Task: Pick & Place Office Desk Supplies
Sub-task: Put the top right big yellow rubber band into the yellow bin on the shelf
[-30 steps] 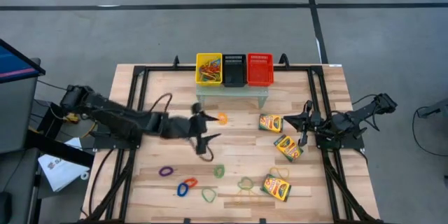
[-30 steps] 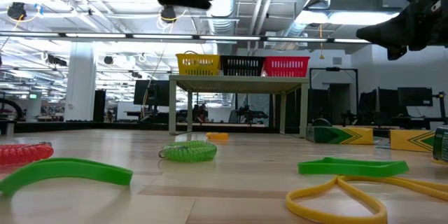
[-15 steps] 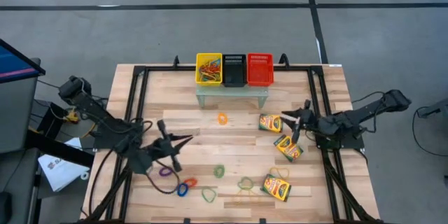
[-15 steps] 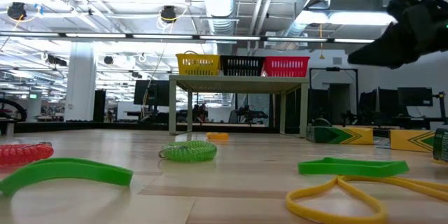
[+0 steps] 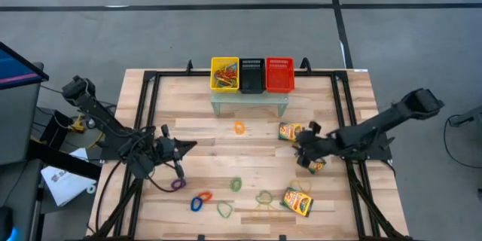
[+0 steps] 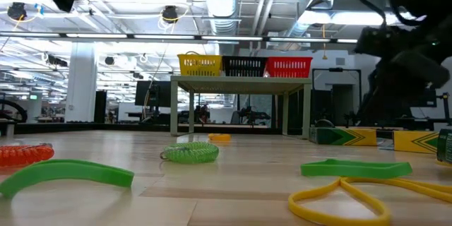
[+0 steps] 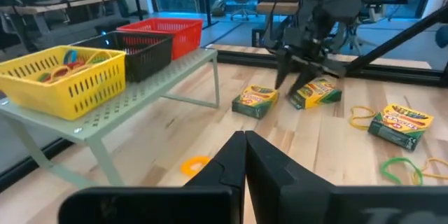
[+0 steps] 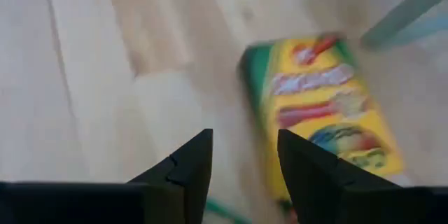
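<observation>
Three yellow-and-green crayon boxes lie flat on the right of the wooden table: one [image 5: 289, 131], one [image 5: 316, 166] partly under my right arm, one [image 5: 298, 202] nearer the front. Rubber bands lie loose: orange [image 5: 239, 127], purple [image 5: 178, 184], red and blue [image 5: 199, 199], several green [image 5: 236, 184] and a yellow one [image 5: 263, 212]. My right gripper [image 5: 304, 147] hangs open, tipped downward, between the two farther boxes; its wrist view shows one box [image 8: 318, 112] just beyond the fingers [image 8: 187, 171]. My left gripper [image 5: 185, 147] is shut and empty at the left, above the purple band.
A yellow basket [image 5: 224, 74] with bands in it, a black basket [image 5: 251, 74] and a red basket [image 5: 279, 74] stand on a small pale-green shelf [image 5: 250, 102] at the far middle. A black frame [image 5: 151, 113] borders the table.
My left gripper has drawn back from the table's middle toward the left and near side, rolled, and shut on nothing. My right gripper has come down over the crayon boxes, tipped downward and opened. The bands and boxes lie where they were.
</observation>
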Robot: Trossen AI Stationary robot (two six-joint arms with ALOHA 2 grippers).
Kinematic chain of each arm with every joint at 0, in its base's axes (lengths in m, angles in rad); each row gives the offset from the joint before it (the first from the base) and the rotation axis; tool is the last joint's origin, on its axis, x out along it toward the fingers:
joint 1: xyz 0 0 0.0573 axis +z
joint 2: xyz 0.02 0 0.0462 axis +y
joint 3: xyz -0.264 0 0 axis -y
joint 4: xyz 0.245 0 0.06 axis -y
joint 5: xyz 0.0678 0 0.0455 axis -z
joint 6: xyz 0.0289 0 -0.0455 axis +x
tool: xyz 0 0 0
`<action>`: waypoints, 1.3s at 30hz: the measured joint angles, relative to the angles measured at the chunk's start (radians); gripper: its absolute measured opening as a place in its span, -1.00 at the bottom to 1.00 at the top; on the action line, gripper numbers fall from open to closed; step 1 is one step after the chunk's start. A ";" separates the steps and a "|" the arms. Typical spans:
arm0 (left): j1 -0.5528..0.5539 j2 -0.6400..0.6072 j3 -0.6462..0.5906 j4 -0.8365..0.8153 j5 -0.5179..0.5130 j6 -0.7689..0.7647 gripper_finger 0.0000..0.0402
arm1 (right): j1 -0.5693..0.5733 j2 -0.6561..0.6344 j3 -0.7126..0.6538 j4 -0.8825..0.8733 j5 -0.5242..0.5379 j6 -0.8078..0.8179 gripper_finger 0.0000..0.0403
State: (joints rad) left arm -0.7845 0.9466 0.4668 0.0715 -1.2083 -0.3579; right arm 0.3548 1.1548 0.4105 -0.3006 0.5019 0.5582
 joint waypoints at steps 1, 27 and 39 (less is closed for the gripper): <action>0.000 0.000 -0.006 -0.001 0.000 -0.003 -1.00 | 0.007 0.039 0.035 -0.028 -0.022 0.002 -0.21; -0.001 0.000 -0.023 -0.003 0.008 -0.022 -0.99 | 0.444 0.283 0.208 -0.188 -0.162 0.419 -0.21; 0.000 0.000 -0.023 -0.003 0.008 -0.021 -0.99 | 0.459 0.429 0.221 -0.163 -0.116 0.473 -0.28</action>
State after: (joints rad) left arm -0.7845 0.9470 0.4442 0.0681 -1.2007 -0.3790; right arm 0.8139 1.5837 0.6311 -0.4640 0.3863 1.0308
